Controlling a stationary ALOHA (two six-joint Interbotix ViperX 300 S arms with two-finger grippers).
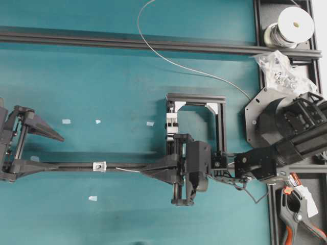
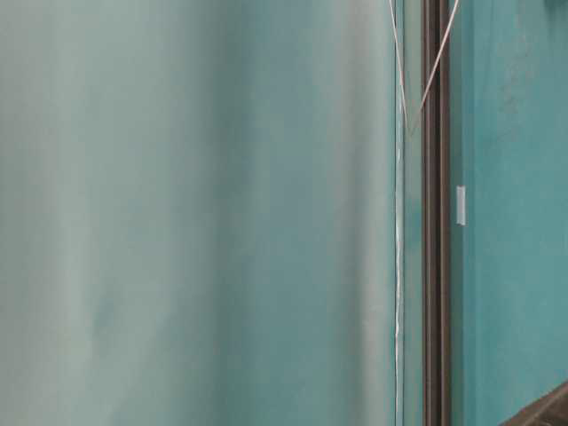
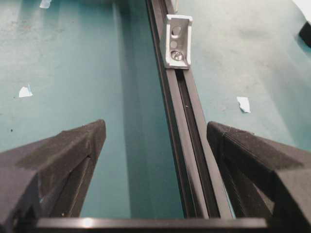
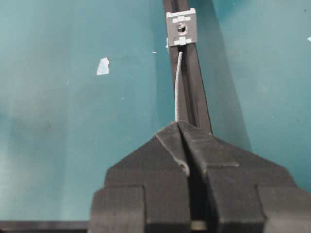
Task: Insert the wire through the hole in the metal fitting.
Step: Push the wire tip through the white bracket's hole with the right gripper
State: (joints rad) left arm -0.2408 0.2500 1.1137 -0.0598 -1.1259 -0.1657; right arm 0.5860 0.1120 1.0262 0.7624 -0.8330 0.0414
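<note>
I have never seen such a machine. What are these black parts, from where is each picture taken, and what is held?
It is a robot with two arms. One picture looks down from above, one sits at table level, and two cameras ride on the wrists. The right gripper is shut on the thin wire, whose tip points at the metal fitting on a black rail. The left gripper stands open astride that rail. The wire runs back to a spool. Tape scraps lie on the teal table.
</note>
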